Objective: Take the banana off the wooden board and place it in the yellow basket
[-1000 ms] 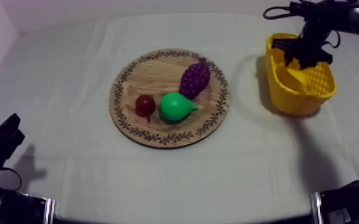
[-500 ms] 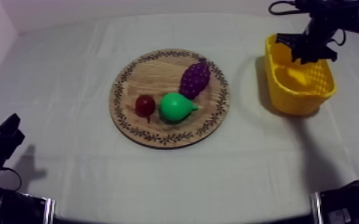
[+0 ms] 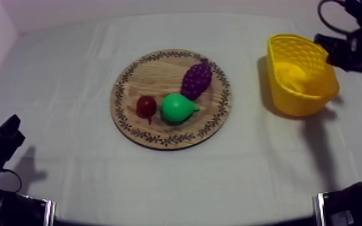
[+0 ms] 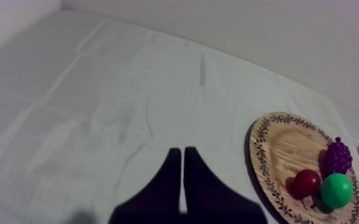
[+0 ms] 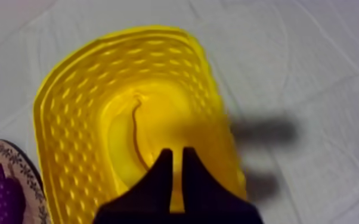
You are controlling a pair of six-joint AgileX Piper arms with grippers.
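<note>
The banana lies inside the yellow basket at the table's right side. In the right wrist view the banana rests on the bottom of the basket, below and ahead of my right gripper. That gripper's fingers lie together as a narrow wedge, shut on nothing. From above, my right gripper hovers just beyond the basket's far right rim. My left gripper is shut and empty, low at the left, far from the wooden board.
On the board sit a bunch of grapes, a green pear and a small red fruit. The left wrist view has the board with the same fruit. Bare cloth lies between board and basket.
My right gripper has risen out of the basket and pulled back to the right, past the rim. The banana stays in the basket. The left arm has not moved.
</note>
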